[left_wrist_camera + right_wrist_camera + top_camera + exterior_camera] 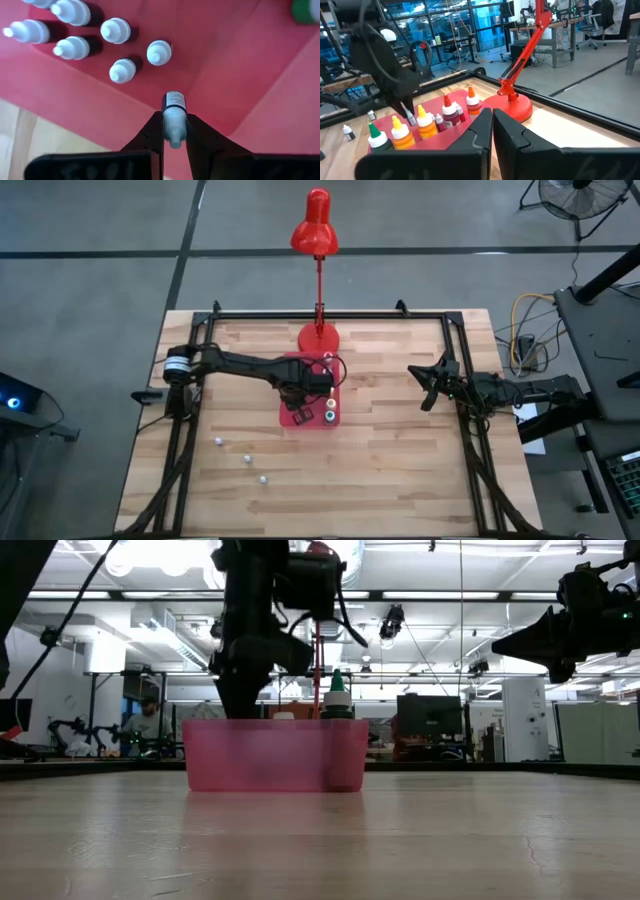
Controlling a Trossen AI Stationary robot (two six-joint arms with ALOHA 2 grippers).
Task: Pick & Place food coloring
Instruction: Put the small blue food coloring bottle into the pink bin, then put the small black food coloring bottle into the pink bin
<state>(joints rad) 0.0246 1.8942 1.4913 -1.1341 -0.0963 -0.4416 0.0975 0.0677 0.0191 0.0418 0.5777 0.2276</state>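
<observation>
A small food coloring bottle (174, 102) with a whitish cap and a dark body is shut in my left gripper (174, 120), which points down over the flat red tray (322, 423). Several small whitish-capped bottles (122, 70) stand on their bases in the tray. Bigger bottles with green (377, 135), yellow (397, 127), red (449, 107) and orange (471, 100) caps stand along the tray's right side. Three small bottles (247, 459) stand on the table toward the near left. My right gripper (425, 385) waits shut at the right edge, pointing level. My left gripper pinches the small bottle by its whitish cap end (174, 131) between its two fingers. The fingers come from above, pointing down. The bottle hangs below them with its dark body toward the tray floor. Whether its bottom touches the floor I cannot tell.
A red desk lamp (318, 280) stands with its round base (318, 337) just beyond the tray's far edge. A black frame (330, 315) runs round the wooden table. Bare wood lies between the tray and my right arm and along the near side.
</observation>
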